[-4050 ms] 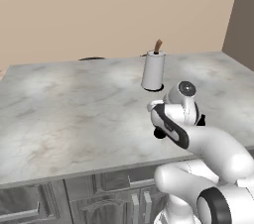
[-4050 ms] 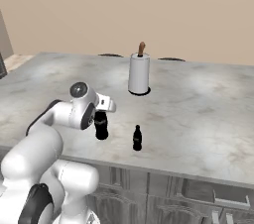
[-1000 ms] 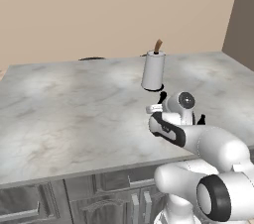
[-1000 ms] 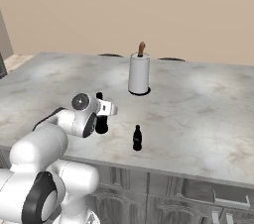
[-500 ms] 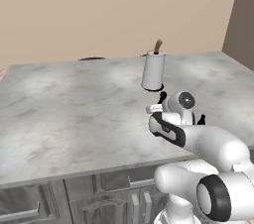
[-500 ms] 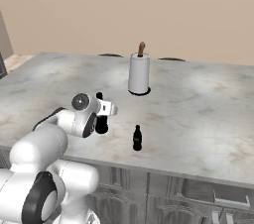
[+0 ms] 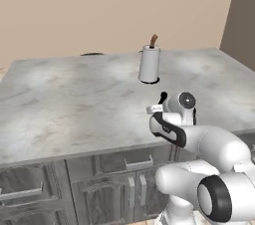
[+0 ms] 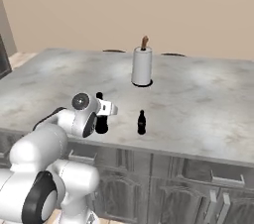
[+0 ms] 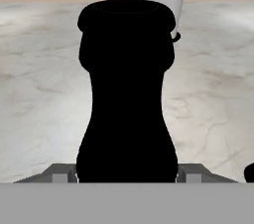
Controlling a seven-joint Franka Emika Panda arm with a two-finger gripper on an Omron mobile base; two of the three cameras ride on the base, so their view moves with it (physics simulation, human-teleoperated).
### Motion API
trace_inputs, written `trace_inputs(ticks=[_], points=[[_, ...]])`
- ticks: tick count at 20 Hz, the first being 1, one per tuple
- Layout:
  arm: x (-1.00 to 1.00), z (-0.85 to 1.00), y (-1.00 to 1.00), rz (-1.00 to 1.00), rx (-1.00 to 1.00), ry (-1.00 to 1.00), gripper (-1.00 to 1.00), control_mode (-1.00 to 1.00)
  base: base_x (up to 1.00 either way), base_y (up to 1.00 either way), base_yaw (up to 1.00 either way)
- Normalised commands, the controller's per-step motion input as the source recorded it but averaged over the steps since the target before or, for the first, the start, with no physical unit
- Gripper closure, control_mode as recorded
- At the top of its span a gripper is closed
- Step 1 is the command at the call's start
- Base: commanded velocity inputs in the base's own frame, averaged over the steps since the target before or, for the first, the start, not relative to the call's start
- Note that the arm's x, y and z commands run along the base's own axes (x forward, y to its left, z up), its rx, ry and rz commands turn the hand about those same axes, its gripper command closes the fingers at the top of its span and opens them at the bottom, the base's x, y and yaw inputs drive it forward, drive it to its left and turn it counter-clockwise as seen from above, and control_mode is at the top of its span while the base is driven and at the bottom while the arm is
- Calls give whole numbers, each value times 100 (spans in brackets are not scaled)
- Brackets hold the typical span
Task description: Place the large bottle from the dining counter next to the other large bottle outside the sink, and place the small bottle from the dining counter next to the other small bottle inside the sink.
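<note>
Fingers (image 9: 64, 173) closed around large black bottle (image 9: 126, 94), upright near marble worktop (image 7: 74, 99) front edge. Small bottle (image 8: 141, 122) just beside. No label or writing readable anywhere.

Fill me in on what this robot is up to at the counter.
The white arm has its gripper at the large black bottle near the front edge of the marble counter. In the hand view the bottle stands upright between the fingers, close on both sides; they hold it. It is lifted slightly off the counter. The small black bottle stands beside it, untouched, and a paper towel roll stands further back.
</note>
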Motion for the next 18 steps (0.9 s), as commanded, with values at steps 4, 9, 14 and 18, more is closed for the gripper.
trace_inputs(ticks=[4, 9, 14, 18], points=[[0, 0, 0, 0, 0, 0, 100, 100, -12, 31, 0], [0, 0, 0, 0, 0, 0, 100, 100, 6, 66, 0], [0, 0, 0, 0, 0, 0, 100, 100, 18, 89, 0], [0, 0, 0, 0, 0, 0, 100, 100, 20, 98, 0]])
